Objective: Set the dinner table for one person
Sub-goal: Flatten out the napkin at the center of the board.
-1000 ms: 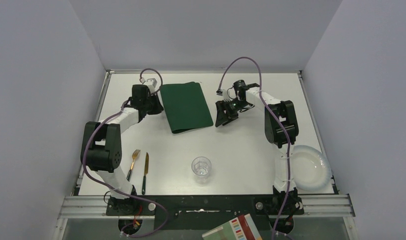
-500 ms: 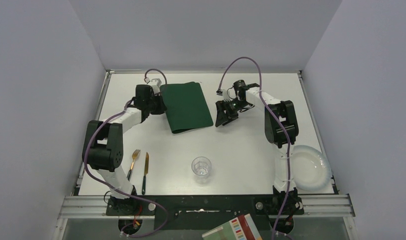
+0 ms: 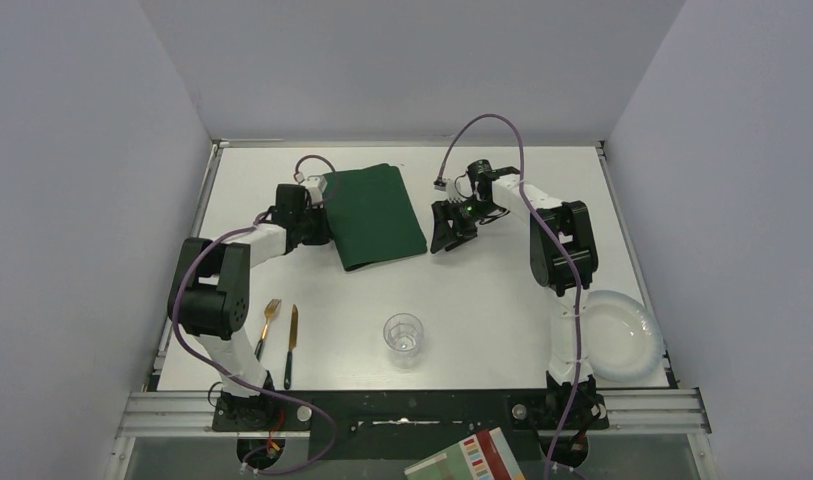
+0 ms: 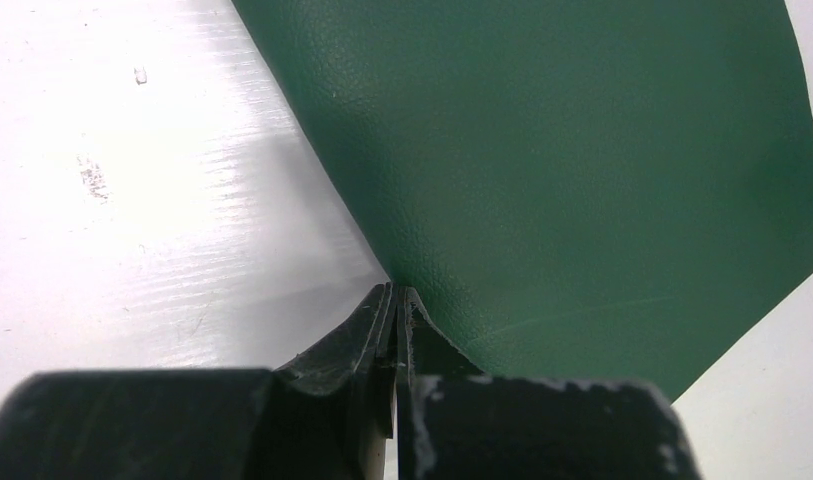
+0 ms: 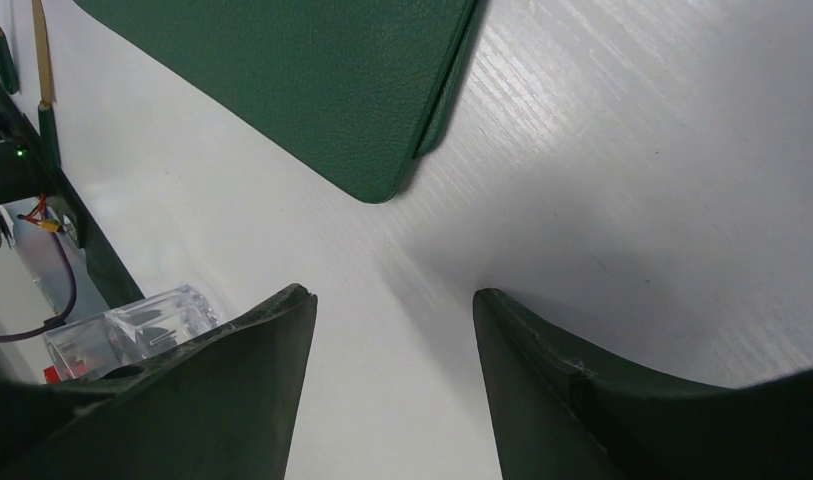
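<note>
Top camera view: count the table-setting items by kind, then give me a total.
Green placemat: 1
Fork: 1
Knife: 1
Clear glass: 1
White plate: 1
Total: 5

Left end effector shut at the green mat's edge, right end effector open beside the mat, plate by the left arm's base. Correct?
One error: the plate sits by the right arm's base, not the left; the top view shows it. The rest holds: the left end effector is shut at the green mat's edge, and the right end effector is open beside the mat.
</note>
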